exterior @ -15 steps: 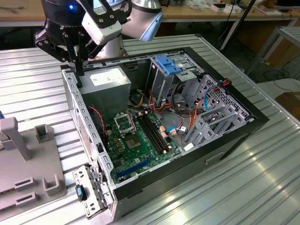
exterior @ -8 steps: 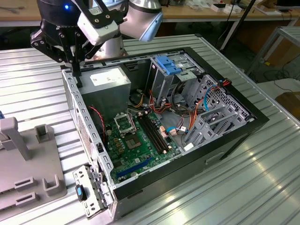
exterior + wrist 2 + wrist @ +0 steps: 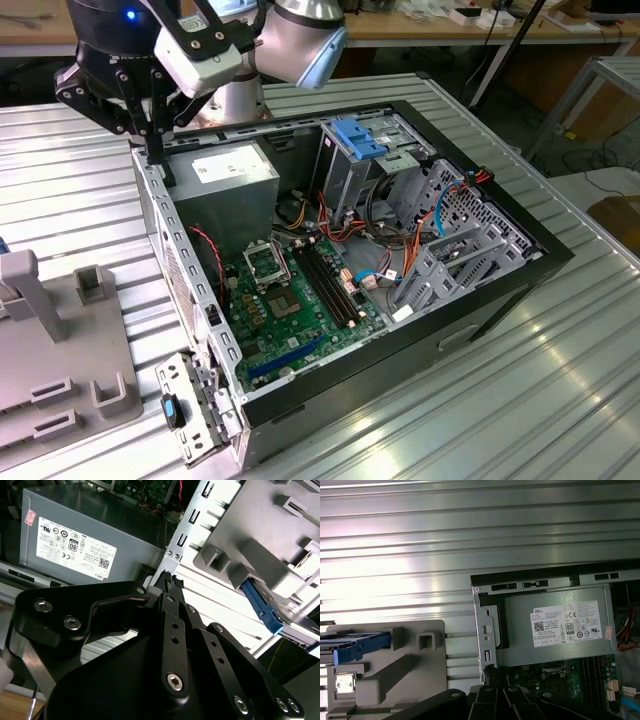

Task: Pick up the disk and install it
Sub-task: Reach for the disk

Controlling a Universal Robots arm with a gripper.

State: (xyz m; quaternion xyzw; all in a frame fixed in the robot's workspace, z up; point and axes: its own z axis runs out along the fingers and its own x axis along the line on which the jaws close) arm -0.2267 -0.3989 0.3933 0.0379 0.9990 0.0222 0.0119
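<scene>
The disk lies on a grey fixture beside the open computer case; its blue side rail and a strip of grey metal show. In the second wrist view the disk lies under the fixture's pale blocks. My gripper hangs over the case's back corner, by the power supply, well apart from the disk. Its black fingertips are pressed together with nothing between them. The fingers point down at the case's metal wall.
Inside the case are a green motherboard, a pale-blue ribbed bracket, red, orange and blue cables, and grey metal drive cages. The ribbed metal table carries the case. A hinged metal latch plate stands swung open at the case's near left corner.
</scene>
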